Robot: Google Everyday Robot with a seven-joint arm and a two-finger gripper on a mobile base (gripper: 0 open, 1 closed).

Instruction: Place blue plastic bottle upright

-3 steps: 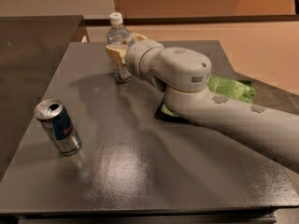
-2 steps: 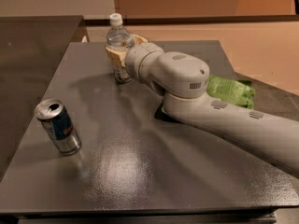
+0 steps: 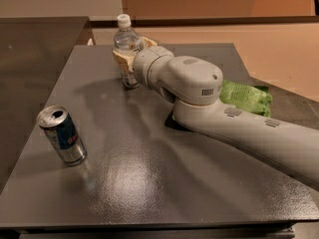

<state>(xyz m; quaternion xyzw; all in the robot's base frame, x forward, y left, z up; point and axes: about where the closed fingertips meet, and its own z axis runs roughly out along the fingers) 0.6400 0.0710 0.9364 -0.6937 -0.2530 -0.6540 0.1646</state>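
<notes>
The blue plastic bottle, clear with a white cap, stands upright at the far middle of the grey table, its base touching the surface. My gripper is at the bottle's middle, with its cream fingers opening around the label. The white arm reaches in from the right and hides the bottle's right side.
A blue-and-silver drink can stands open-topped near the table's left edge. A green bag lies at the right edge behind the arm. A dark flat item lies under the arm. A darker table adjoins on the left.
The arm's wrist has shifted slightly; the bottle stays upright between the opening fingers at the same spot. The can has not moved.
</notes>
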